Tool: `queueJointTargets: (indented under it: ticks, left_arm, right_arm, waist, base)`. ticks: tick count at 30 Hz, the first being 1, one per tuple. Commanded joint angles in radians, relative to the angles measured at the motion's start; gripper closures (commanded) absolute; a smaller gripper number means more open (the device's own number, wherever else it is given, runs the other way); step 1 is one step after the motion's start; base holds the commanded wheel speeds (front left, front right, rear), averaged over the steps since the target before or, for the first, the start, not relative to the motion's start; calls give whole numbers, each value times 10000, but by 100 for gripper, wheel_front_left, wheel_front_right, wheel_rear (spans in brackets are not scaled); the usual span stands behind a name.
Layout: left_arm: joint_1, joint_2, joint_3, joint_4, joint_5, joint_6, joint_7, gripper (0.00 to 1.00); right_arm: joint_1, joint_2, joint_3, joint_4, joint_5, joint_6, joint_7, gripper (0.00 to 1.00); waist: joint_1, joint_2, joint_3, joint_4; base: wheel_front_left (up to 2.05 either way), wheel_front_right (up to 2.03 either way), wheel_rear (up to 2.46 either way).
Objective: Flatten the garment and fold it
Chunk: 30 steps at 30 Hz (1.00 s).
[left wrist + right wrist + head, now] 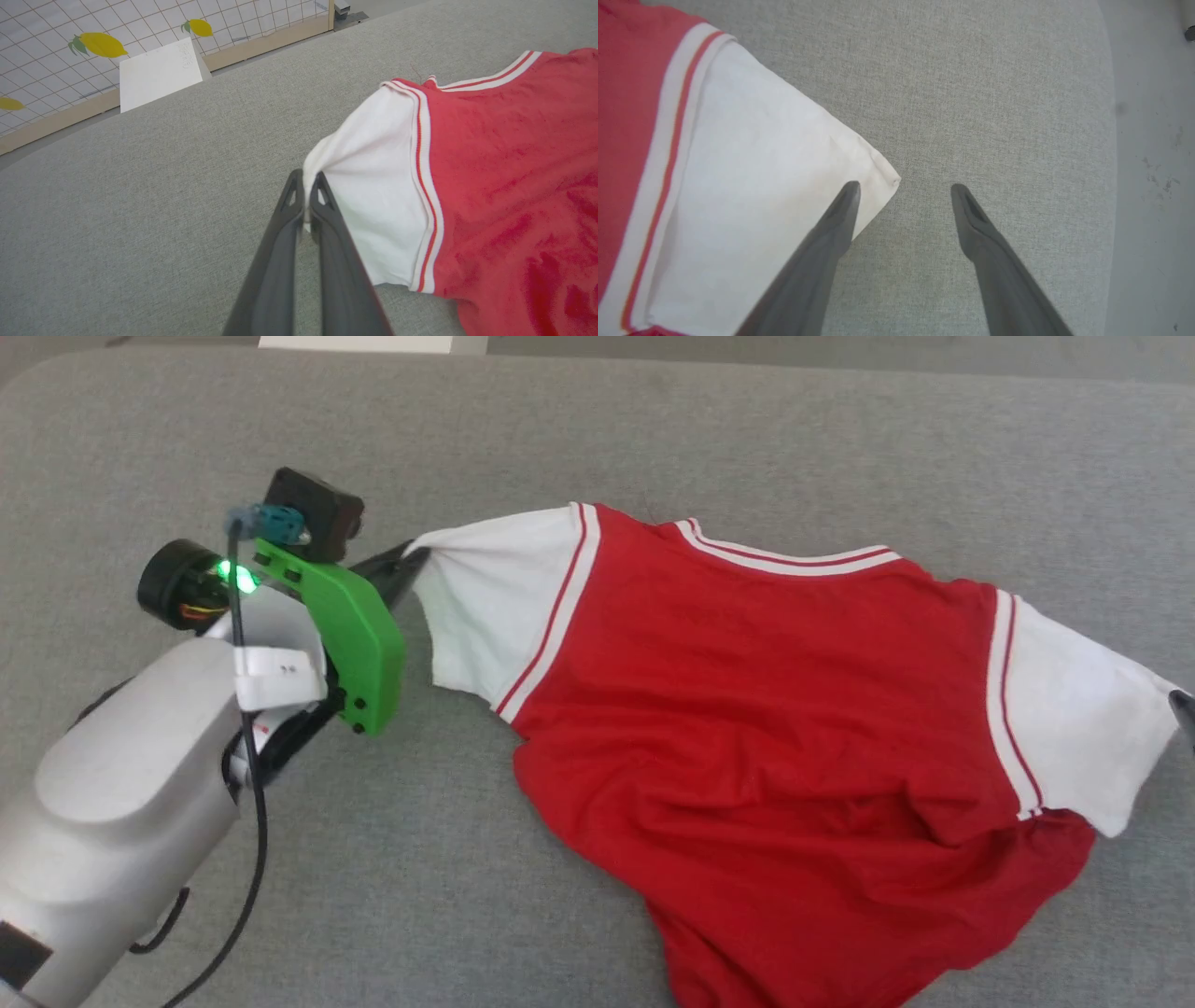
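Surface of grey fabric (653,429) carries the garment (766,709), spread out, plain red side up, body rumpled toward the hem. Left end effector (307,182) is clamped on the left sleeve (373,200) edge. Right end effector (906,186) is apart, one finger over the right sleeve (752,200) corner. Best: pinch that corner, then pull both sleeves outward evenly, staying low.
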Motion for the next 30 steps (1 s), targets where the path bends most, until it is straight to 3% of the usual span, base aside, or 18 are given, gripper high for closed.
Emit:
queueJointTargets:
  ticks: [1, 13, 14, 15, 23, 30]
  left_arm:
    - [182, 134, -20, -320, 187, 168, -21, 100]
    - [421, 518, -125, -2264, 486, 876, 209, 100]
    - [450, 531, -128, -2310, 468, 907, 227, 100]
    - [472, 543, -132, -2330, 458, 927, 237, 100]
    - [651, 638, 69, -2027, 508, 1297, -187, 100]
    - [859, 679, 568, -1876, 390, 1724, -1008, 100]
  right_arm:
    - [-271, -44, 67, 239, 99, -17, 168, 0]
    - [-724, -96, 1074, 1896, 326, -17, 257, 1]
    - [-699, -123, 1261, 1998, 407, -17, 256, 74]
    - [-681, -153, 1382, 2069, 470, -17, 252, 100]
    - [-1105, -504, 1628, 2113, 860, -17, -959, 100]
    - [-1660, -930, 1550, 1304, 1151, -17, -2111, 100]
  waist:
    - [0, 0, 275, 299]
    - [0, 0, 643, 728]
    - [0, 0, 650, 744]
    - [0, 0, 651, 753]
    - [0, 0, 173, 642]
    - [0, 0, -755, 417]
  base:
    - [0, 0, 0]
    - [0, 0, 0]
    - [0, 0, 0]
    - [0, 0, 0]
    - [0, 0, 0]
    - [0, 0, 0]
